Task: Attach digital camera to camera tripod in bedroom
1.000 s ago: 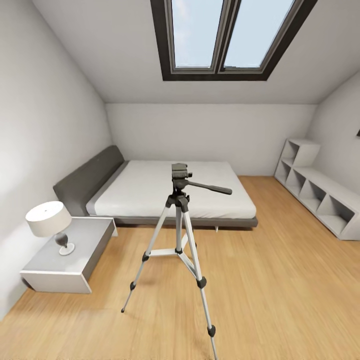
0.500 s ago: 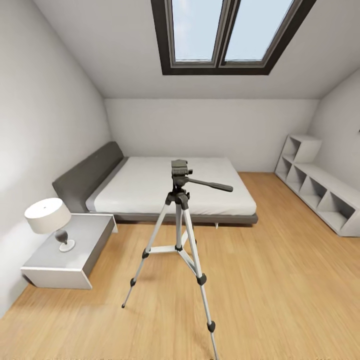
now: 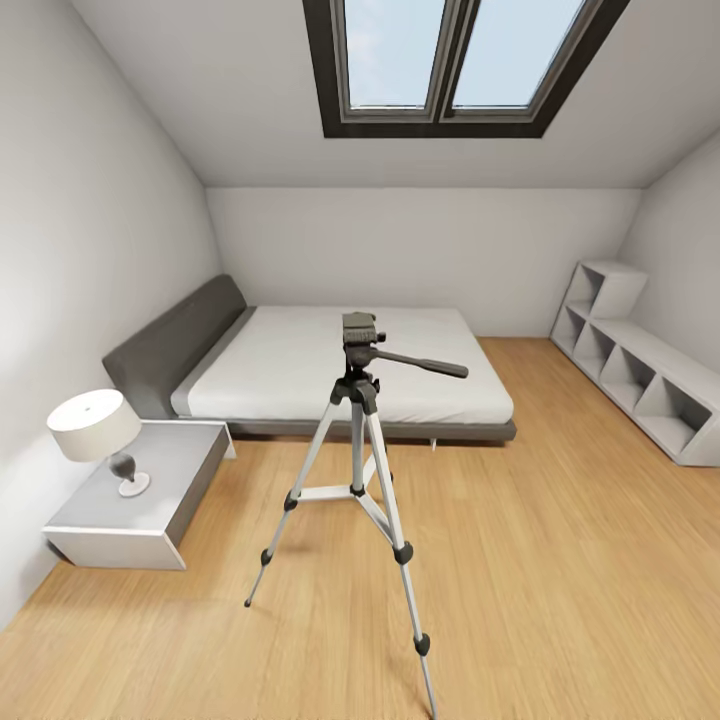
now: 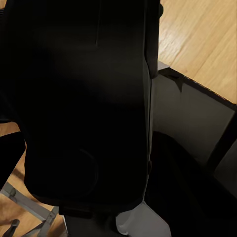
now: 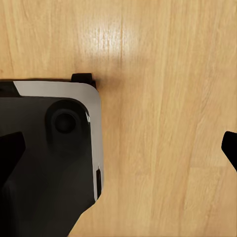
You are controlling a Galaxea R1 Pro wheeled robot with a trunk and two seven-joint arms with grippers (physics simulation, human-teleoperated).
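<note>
1. No writing or brand legible anywhere.
2. Camera tripod (image 3: 358, 455) upright on light wood floor (image 3: 560, 560), centre of the bedroom, legs splayed, black pan head topmost, handle pointing right.
3. Behind it, grey low bed (image 3: 330, 375) against the far wall; nightstand (image 3: 150, 490) with a lamp (image 3: 97, 430) at near left; white cubby shelf (image 3: 640, 380) at right; dark-framed skylight (image 3: 450, 60) overhead.
4. Cannot tell the left gripper's state: something dark blocks the left wrist view; right wrist view looks down on floorboards and the base (image 5: 49, 163).

camera tripod (image 3: 357, 440) silvery metal legs, matt black joints; floor (image 3: 560, 560) light glossy wood.
</note>
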